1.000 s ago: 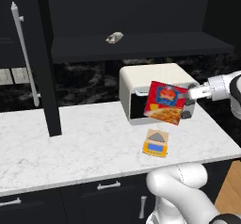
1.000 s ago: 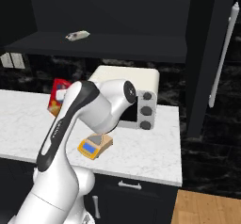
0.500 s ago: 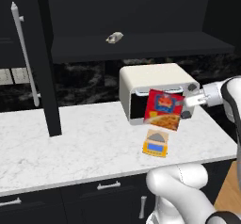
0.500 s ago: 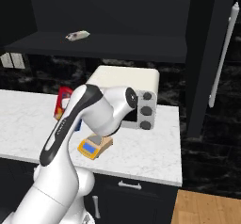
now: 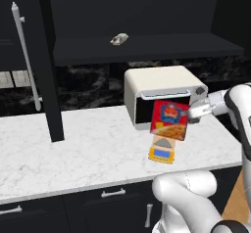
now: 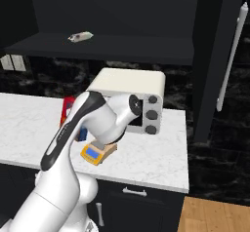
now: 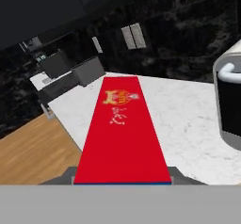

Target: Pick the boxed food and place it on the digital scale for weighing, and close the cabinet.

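Closest to us, our end effector (image 5: 192,113) is clamped on the right edge of the boxed food (image 5: 169,119), which hangs face-out, slightly tilted, in the air. From the hand view the box stretches away as a long red panel, with the fingertips showing on both sides of its near end. Just below the box lies the digital scale (image 5: 163,150) on the white marble surface (image 5: 88,149); in the left base view the box's lower edge overlaps the scale's far end, so we judge it to be nearly above the plate but not yet touching.

To do this well, we should lay the box flat, centre it on the grey plate, and descend slowly so that no corner catches the white toaster oven (image 5: 162,87) just behind. We should let go only once the box rests.

Farther back, a small packet (image 5: 119,39) sits on the shelf, and the cabinet door (image 5: 46,60) stands open.
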